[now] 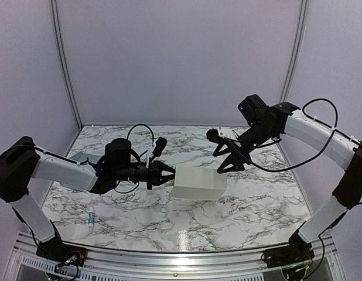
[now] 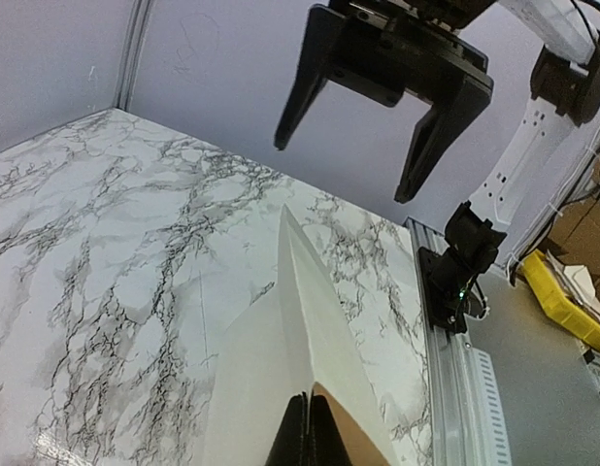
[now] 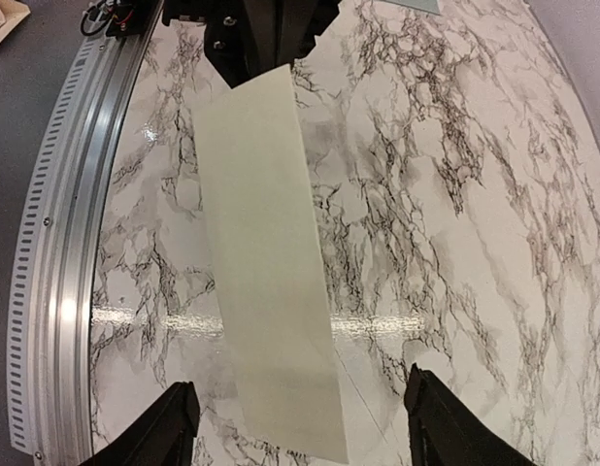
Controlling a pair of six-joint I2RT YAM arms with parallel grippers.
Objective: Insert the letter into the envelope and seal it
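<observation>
My left gripper (image 1: 172, 174) is shut on the near end of the letter (image 1: 198, 182), a pale sheet folded along a crease. In the left wrist view the fingers (image 2: 308, 427) pinch the fold, and the letter (image 2: 281, 359) runs away from them like a tent. My right gripper (image 1: 218, 163) hangs open above the letter's far end, touching nothing. Its wrist view shows the letter (image 3: 266, 243) between and below the spread fingertips. The grey-blue envelope (image 1: 81, 157) lies flat at the far left, mostly hidden behind my left arm.
A small white-green tube (image 1: 91, 218) lies on the marble table (image 1: 257, 199) near the left front. A metal rail (image 1: 181, 257) runs along the table's near edge. Pale walls close in the back and sides.
</observation>
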